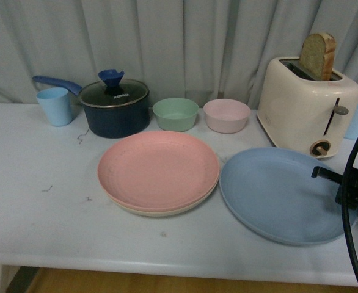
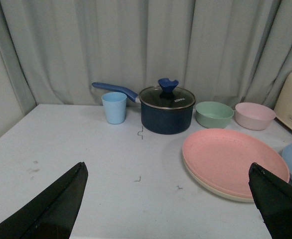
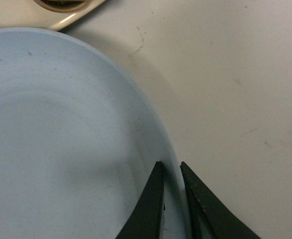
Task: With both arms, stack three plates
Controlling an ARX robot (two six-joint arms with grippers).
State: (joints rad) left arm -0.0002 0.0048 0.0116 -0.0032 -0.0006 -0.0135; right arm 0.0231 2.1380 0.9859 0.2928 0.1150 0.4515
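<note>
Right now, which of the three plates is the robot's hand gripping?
The blue plate: the right hand pinches its rim. The pink plate sits stacked on the cream plate, untouched.

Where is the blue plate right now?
In the front view, the blue plate lies on the robot's right, in front of the toaster, beside the pink plate.

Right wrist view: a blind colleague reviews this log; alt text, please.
The right gripper sets its fingers astride the rim of the blue plate, one inside, one outside, closed on it. The plate lies on a white table, the toaster nearby.
</note>
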